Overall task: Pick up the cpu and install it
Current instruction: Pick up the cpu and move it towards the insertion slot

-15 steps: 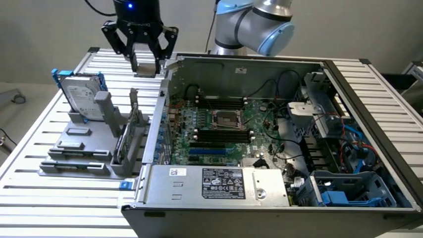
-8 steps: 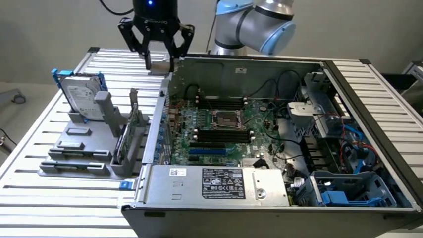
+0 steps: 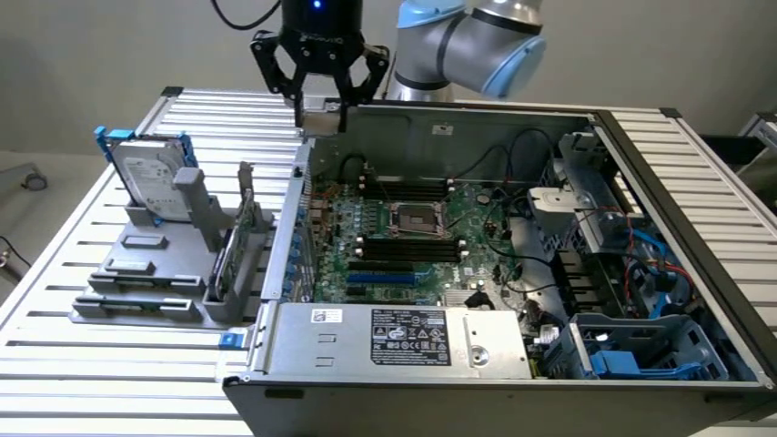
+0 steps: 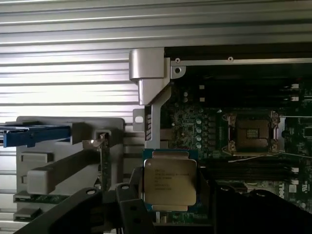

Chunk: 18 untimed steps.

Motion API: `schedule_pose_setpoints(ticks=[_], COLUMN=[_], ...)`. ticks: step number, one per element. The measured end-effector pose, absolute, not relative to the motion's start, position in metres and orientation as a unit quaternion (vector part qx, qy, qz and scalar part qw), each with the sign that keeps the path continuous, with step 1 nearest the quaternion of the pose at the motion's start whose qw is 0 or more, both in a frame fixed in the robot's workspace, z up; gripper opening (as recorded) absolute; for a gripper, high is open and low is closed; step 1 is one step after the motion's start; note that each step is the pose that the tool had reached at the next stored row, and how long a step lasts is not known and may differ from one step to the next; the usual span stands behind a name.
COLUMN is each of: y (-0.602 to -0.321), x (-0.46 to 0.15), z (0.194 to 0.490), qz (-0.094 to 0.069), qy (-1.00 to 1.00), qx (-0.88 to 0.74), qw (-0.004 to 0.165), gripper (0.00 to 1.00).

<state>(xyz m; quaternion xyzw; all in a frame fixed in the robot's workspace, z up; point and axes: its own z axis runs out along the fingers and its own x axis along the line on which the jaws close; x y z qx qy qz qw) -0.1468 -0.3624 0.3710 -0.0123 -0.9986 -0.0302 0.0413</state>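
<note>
My gripper (image 3: 319, 102) hangs high above the far left corner of the open computer case (image 3: 680, 273), shut on the cpu (image 3: 323, 110). In the wrist view the cpu (image 4: 169, 181) is a small square chip with a pale silvery top and printed text, clamped between the dark fingers (image 4: 127, 202). The empty cpu socket (image 3: 410, 218) lies open in the middle of the motherboard (image 3: 486, 246), well below the gripper and toward the exterior view's right. From the wrist the socket (image 4: 252, 134) shows its load frame raised.
A grey parts fixture (image 3: 146, 273) on the slatted table (image 3: 73, 364) holds a silver hard drive with a blue frame (image 3: 152, 173) and an upright expansion card (image 3: 249, 238). The power supply (image 3: 401, 337) sits at the case's near end, and cables and drive bays (image 3: 631, 273) crowd the exterior view's right.
</note>
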Motion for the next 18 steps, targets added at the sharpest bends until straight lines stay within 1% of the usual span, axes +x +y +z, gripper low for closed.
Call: schedule_pose_setpoints(ticks=[9,18], y=[-0.359,-0.358], x=[-0.106,-0.072], z=[0.369,0.367], qz=[-0.032,-0.045], qy=[-0.998,-0.998], qx=[-0.012,-0.012], qw=[0.043,0.043], gripper=[0.55,0.55])
